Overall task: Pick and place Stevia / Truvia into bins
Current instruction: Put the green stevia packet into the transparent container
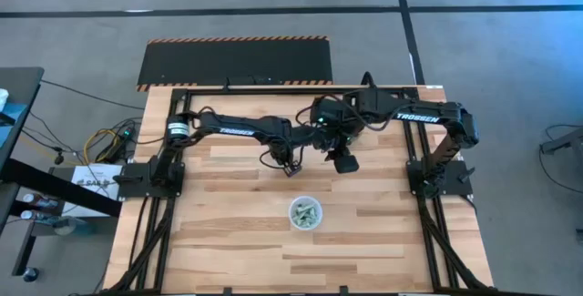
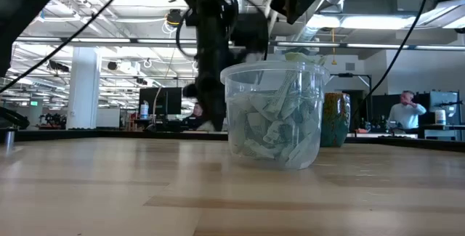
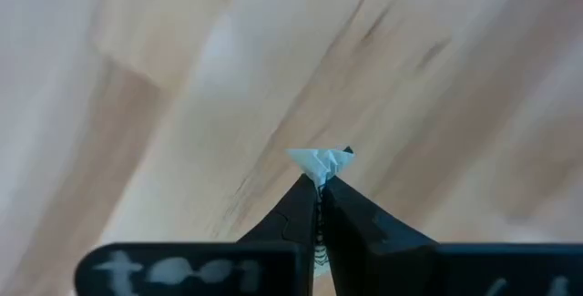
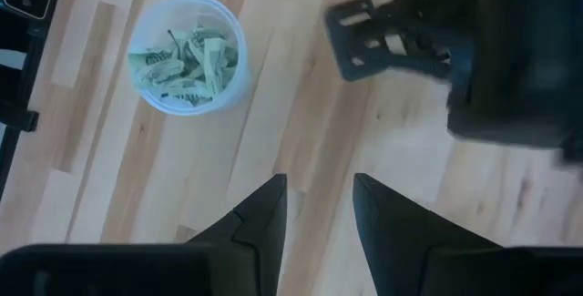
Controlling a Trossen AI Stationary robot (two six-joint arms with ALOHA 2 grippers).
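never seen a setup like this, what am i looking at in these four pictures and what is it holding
Two dark robot arms are bolted to a wooden table. One picture looks straight down, one looks level across the tabletop, and two come from cameras on the wrists. On the table stands a clear plastic cup full of pale green sweetener sachets. The left gripper has its jaws shut on one small sachet, just above the wood. The right gripper hangs nearby with its jaws apart, holding nothing.

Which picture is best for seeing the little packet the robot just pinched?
The left wrist view: the packet sits crumpled right between the left gripper's shut jaws. From above it is only a speck under that gripper. The low and right wrist views don't show it clearly.
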